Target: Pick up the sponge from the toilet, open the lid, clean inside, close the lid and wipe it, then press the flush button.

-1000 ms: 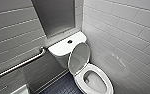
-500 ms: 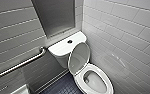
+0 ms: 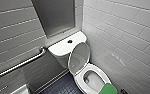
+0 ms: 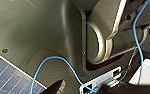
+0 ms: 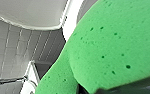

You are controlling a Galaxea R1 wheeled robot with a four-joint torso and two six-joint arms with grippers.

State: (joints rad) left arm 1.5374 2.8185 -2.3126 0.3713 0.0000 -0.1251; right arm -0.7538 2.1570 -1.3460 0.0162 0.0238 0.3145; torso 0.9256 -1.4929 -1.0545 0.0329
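Observation:
The toilet's white lid (image 3: 79,58) stands raised against the tank, with the seat ring (image 3: 79,79) and bowl (image 3: 92,80) uncovered. The bright green sponge (image 3: 107,89) hangs over the front of the seat ring at the head view's lower edge. In the right wrist view the sponge (image 5: 111,50) looms very close and is pinched in at its base, where my right gripper (image 5: 87,89) is shut on it. The dark round flush button (image 3: 70,41) sits in the middle of the white tank cover (image 3: 59,48). My left gripper (image 4: 83,89) is open beside the robot's own grey body, holding nothing.
A metal grab bar (image 3: 21,63) runs along the tiled wall on the left. White tiled wall (image 3: 126,42) closes in tightly on the toilet's right side. Dark blue tiled floor (image 3: 63,87) lies to the left of the bowl.

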